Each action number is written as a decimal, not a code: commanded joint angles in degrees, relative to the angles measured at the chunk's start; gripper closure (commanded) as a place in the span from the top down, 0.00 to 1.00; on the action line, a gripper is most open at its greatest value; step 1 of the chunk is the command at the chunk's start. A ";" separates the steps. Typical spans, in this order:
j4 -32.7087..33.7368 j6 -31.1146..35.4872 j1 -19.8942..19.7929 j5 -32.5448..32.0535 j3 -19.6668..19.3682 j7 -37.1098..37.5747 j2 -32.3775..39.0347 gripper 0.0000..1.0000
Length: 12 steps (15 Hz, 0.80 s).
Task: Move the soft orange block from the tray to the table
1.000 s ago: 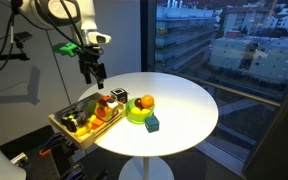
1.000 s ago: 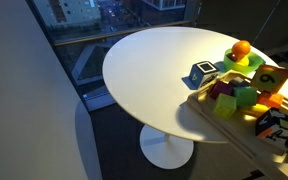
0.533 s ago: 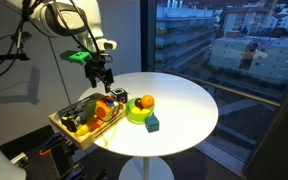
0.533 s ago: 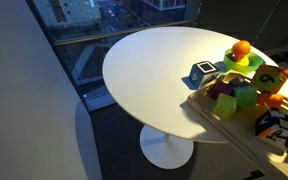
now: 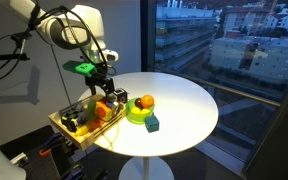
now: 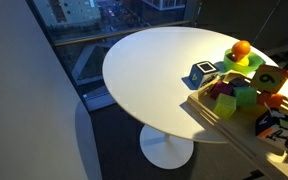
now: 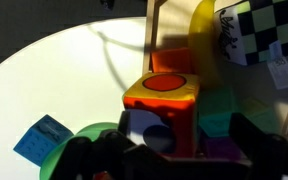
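Orange block (image 7: 165, 97), probably light and squashy, lies in tray (image 5: 69, 134) at eight o'clock on table (image 5: 184, 100); jaws wide, empty above; pinch opposite flat sides.

One round white table (image 6: 144, 70) stands on one pedestal (image 6: 165, 150). It carries one light-wood tray (image 5: 66, 133) at its left edge, one dark teal cube (image 5: 152, 123), one green dish (image 5: 136, 116), and one round orange fruit (image 5: 145, 102) on that dish. One robot arm (image 5: 64, 25) ends in one gripper (image 5: 106, 90).

Inside the tray there is one soft orange block (image 5: 102, 110). An exterior view also shows one purple block (image 6: 225, 88), one bright green block (image 6: 246, 97) and one black-and-white checkered thing (image 6: 280, 125). The tray runs off the right edge there, so its full count cannot be told.
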 commanded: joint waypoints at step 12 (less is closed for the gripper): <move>-3.36 13.74 -0.46 -2.20 0.17 -0.70 5.46 0.43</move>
